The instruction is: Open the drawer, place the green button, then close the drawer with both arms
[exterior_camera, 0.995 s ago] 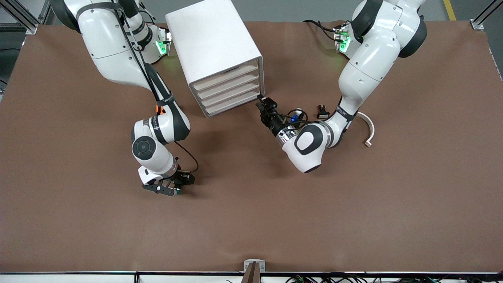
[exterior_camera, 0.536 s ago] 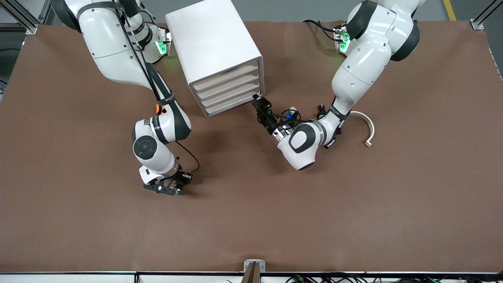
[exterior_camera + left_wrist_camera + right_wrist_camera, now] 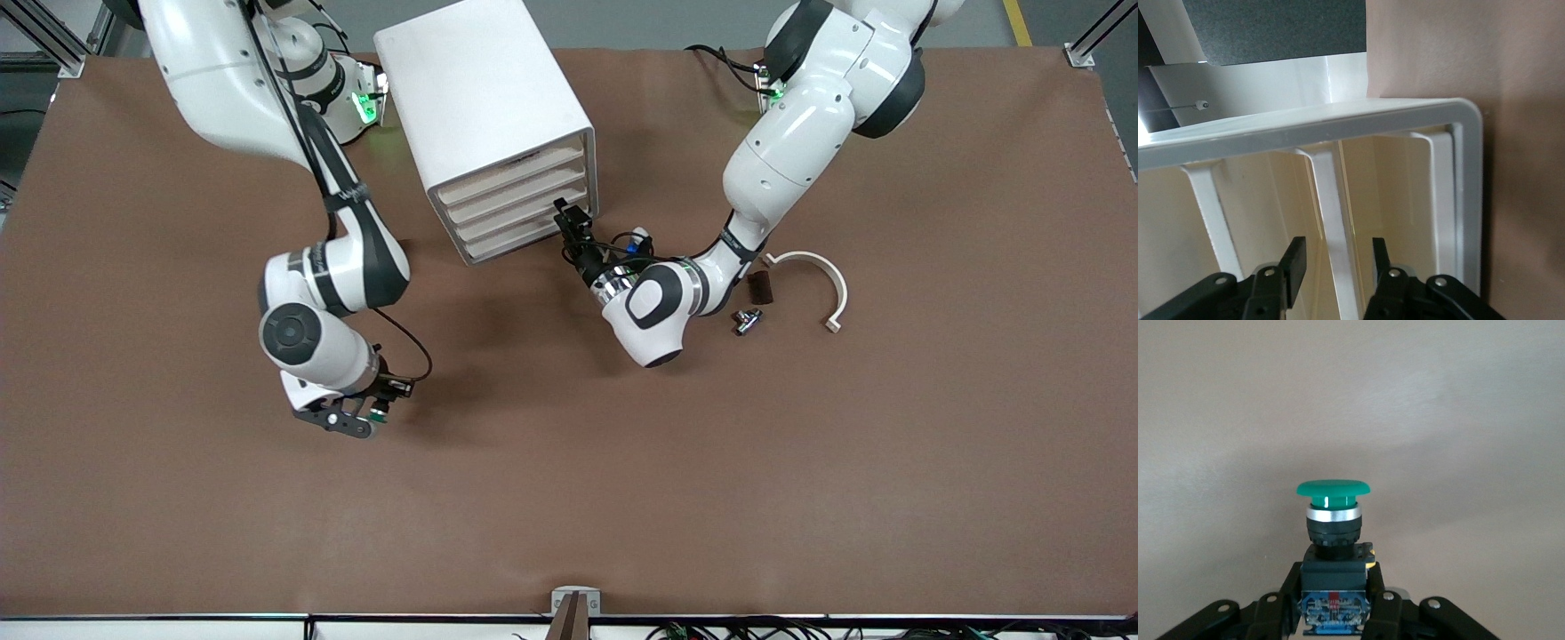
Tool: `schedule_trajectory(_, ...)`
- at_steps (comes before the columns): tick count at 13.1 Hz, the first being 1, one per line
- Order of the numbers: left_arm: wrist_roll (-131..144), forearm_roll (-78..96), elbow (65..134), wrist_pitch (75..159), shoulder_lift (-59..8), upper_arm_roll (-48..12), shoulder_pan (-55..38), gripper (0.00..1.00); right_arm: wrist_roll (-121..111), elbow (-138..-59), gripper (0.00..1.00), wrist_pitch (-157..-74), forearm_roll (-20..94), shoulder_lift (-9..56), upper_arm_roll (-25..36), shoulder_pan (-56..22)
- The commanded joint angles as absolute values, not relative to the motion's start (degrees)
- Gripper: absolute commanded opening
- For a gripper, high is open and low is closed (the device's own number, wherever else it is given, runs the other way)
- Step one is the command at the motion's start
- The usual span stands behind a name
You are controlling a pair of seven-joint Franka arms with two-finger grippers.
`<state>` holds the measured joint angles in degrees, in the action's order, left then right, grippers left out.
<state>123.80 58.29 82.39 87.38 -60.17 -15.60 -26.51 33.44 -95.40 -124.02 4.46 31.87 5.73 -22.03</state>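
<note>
The white cabinet [image 3: 480, 89] stands at the back with four cream drawer fronts, all shut. The drawer [image 3: 520, 238] is the lowest one. My left gripper [image 3: 565, 216] is open at the cabinet's front, at the end toward the left arm. In the left wrist view the left gripper [image 3: 1337, 257] has its fingers [image 3: 1296, 259] astride a white strip beside the drawer [image 3: 1395, 193]. My right gripper [image 3: 348, 421] is shut on the button [image 3: 380, 413] over bare table toward the right arm's end. The right wrist view shows the button [image 3: 1333, 520], green cap outward, in the right gripper [image 3: 1333, 603].
A white curved piece [image 3: 831, 284], a small dark block [image 3: 758, 287] and a small metal part [image 3: 745, 320] lie toward the left arm's end, beside the left forearm. The brown table [image 3: 622, 498] is bare nearer the front camera.
The left gripper has slid along the cabinet front toward the right arm's end. The right gripper, now shut on the button, has moved toward the right arm's end.
</note>
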Motion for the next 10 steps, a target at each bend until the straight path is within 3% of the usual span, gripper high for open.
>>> schedule_trajectory(1,125.2,59.9,80.9,87.5,-61.0,-15.5,-28.5,0.4,35.2,-97.5,0.0,-118.7,5.3,25.6,5.2,-19.5)
schedule_trajectory(7,129.8,60.6,81.2,88.5,-61.3,-15.3,-31.0,0.24,47.4,-101.4,0.0,-113.7,5.6,17.7,4.8,-19.2)
schedule_trajectory(10,129.9,60.6,81.2,88.8,-61.4,-15.2,-31.5,0.15,60.4,-102.7,0.0,-114.3,5.5,17.3,4.8,-24.7)
